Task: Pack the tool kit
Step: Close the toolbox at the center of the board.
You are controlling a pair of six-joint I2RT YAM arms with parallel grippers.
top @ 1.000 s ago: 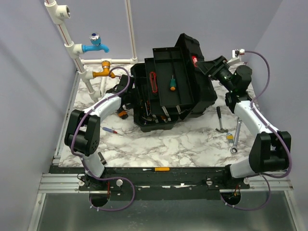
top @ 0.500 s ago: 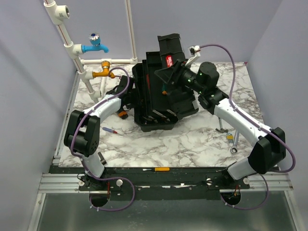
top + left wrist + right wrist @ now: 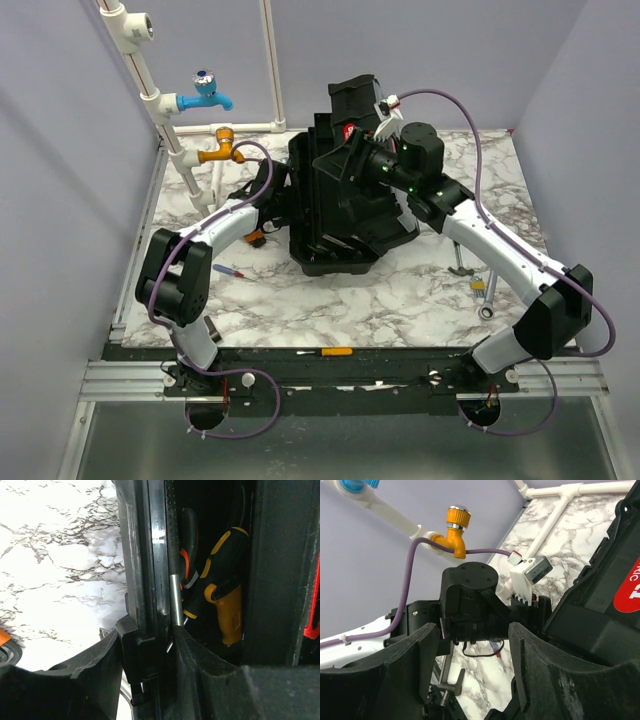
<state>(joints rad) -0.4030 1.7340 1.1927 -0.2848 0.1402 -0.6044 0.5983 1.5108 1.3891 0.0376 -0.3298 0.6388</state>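
Note:
The black toolbox [image 3: 345, 225] stands at the table's middle back, its lid [image 3: 352, 95] swung up over the body, red label showing. My left gripper [image 3: 270, 200] is shut on the box's left wall [image 3: 150, 555], one finger outside and one inside [image 3: 147, 640]. Inside lie a yellow-black screwdriver [image 3: 225, 595] and orange-handled pliers [image 3: 187, 555]. My right gripper [image 3: 340, 165] is open and empty against the lid's outer side [image 3: 600, 590], jaws wide apart [image 3: 472, 630]. A hammer [image 3: 460, 262] and wrench [image 3: 491, 285] lie loose at the right.
A small red-blue screwdriver [image 3: 228, 270] lies left of the box. A yellow-handled screwdriver [image 3: 330, 352] lies on the front rail. White pipes with a blue tap [image 3: 205, 95] and an orange tap [image 3: 215, 152] stand at the back left, close to my left arm.
My right arm has swung left and pushed the lid from lying open at the right to standing over the box, hiding the tray. The box has shifted slightly. My left gripper has kept its hold.

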